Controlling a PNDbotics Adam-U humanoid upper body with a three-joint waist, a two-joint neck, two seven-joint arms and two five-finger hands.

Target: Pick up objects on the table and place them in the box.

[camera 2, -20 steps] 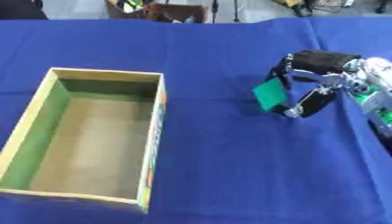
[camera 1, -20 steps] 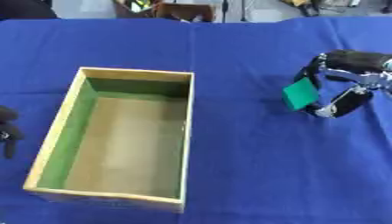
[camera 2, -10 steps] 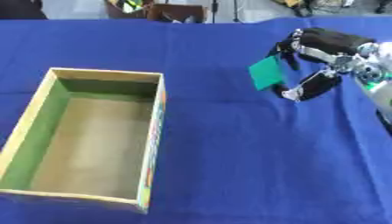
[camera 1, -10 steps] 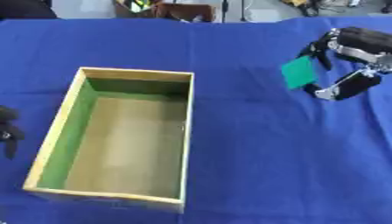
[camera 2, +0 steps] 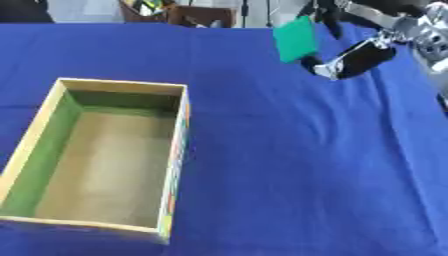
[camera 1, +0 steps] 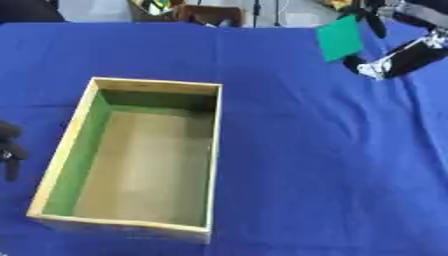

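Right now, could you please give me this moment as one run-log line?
right hand: holds green cube aloft | left hand: idle, left edge | box: empty | phase: carrying

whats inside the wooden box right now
Nothing: the wooden box shows only its bare floor and green inner wall. The near wall's inner face is hidden. The green cube is in the right hand.

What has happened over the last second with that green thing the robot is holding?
The right robot hand has lifted the green cube up from just above the blue tablecloth, higher and farther back, still pinching it. The open wooden box has stayed where it was and holds nothing, and the left robot hand still rests at the left edge.
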